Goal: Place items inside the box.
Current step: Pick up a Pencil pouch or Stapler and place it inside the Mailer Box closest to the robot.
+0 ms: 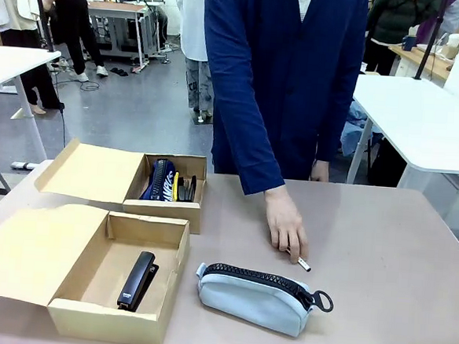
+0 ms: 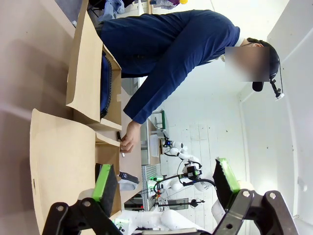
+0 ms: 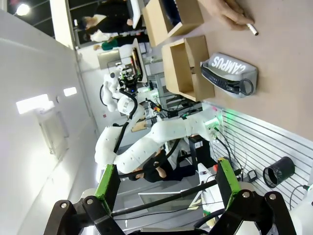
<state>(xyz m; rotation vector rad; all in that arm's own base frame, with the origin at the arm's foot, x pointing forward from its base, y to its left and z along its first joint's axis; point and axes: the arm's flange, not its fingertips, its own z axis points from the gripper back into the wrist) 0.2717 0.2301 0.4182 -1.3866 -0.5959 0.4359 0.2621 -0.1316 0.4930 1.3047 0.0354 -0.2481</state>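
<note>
Left gripper (image 2: pixel 165 178) spread wide, hand (image 2: pixel 129 141) beside 2 boxes (image 2: pixel 80 73)

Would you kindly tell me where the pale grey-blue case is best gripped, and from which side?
Probably its middle, from above: the pale grey-blue case lies flat, zip up, long axis across the table, so pinch across its narrow width.

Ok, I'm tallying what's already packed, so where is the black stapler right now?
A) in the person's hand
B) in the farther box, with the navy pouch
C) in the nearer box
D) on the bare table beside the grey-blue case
C: the black stapler lies on the floor of the nearer box, while the farther box holds the navy pouch.
</note>
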